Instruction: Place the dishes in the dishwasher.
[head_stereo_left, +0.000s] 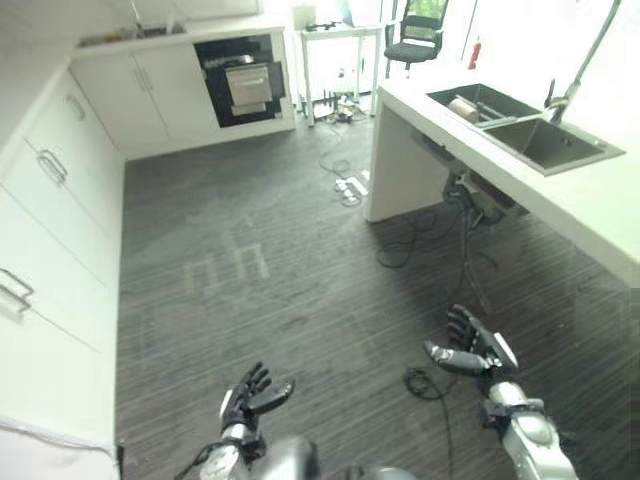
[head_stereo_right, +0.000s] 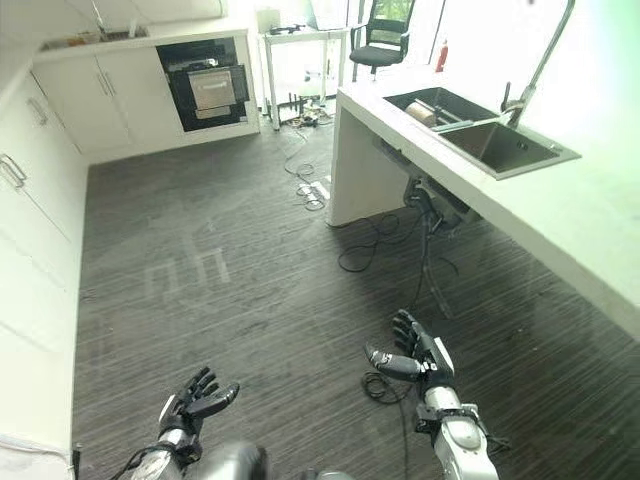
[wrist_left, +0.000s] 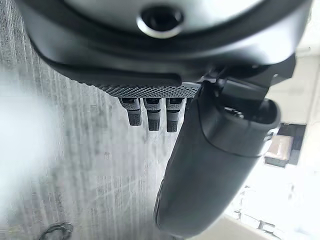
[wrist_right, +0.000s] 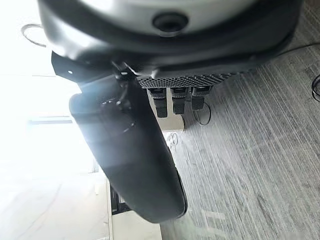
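A: Dishes status? Single round tan dish (head_stereo_left: 463, 108) lying in left basin of stainless steel double sink (head_stereo_left: 560, 150), set in white counter (head_stereo_left: 590, 205) ahead on right. Not yet touched.

B: Dishwasher? Dark-fronted built-in appliance (head_stereo_left: 245, 82) with grey door panel in far white cabinet run (head_stereo_left: 150, 95), probably the target; well apart from sink, across grey wood-grain floor (head_stereo_left: 250, 270).

A: Hands? Left robot hand (head_stereo_left: 252, 398) low over floor, fingers spread and relaxed, holding nothing. Right robot hand (head_stereo_left: 475, 350) likewise open and empty, near counter side.

B: Progress? None judged done. Left: approach sink, lift dish, carry across, load.
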